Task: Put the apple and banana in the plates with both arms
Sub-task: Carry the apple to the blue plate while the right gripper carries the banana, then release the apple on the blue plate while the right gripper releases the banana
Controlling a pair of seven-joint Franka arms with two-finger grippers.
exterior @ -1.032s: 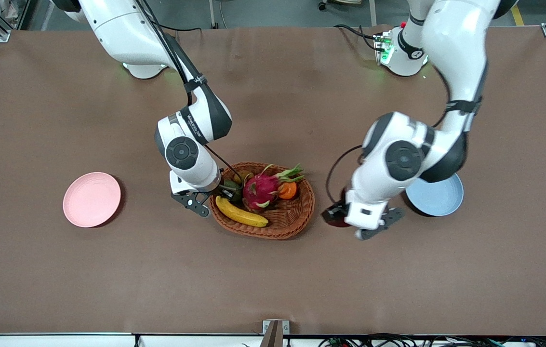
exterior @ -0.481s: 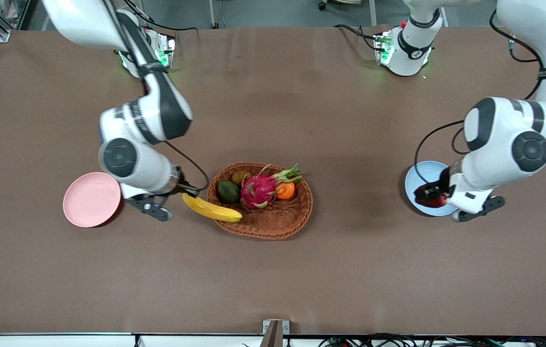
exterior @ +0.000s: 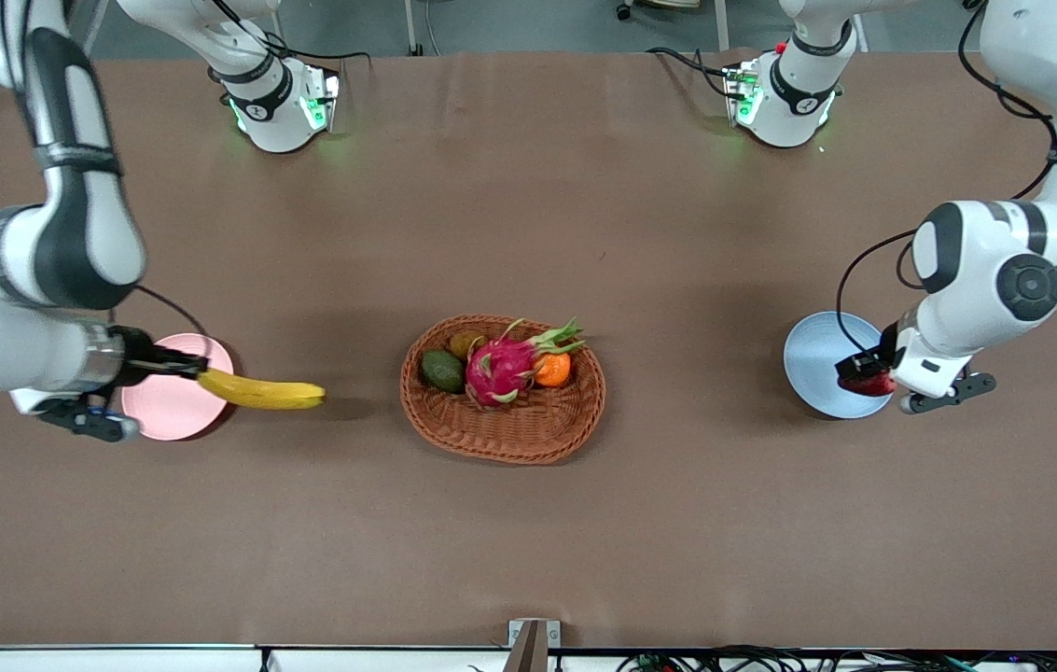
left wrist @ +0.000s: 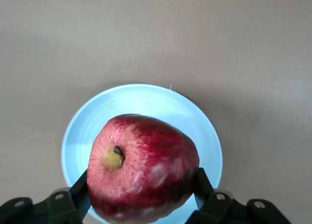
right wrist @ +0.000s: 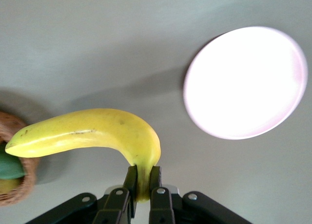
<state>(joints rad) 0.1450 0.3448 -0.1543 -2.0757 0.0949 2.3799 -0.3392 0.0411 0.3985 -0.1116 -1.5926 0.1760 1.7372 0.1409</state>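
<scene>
The left gripper [exterior: 867,373] grasped the dark red apple [exterior: 867,383] over the round light blue plate [exterior: 817,359]. The right gripper [exterior: 183,366] clenched the curved yellow banana [exterior: 262,391] over the round pale pink plate [exterior: 175,411].

Woven basket [exterior: 528,434] with dragon fruit [exterior: 502,362], orange [exterior: 554,370], avocado [exterior: 442,371]

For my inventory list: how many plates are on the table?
2: a pink plate toward the right arm's end, partly under the held banana, and a blue plate toward the left arm's end.
</scene>
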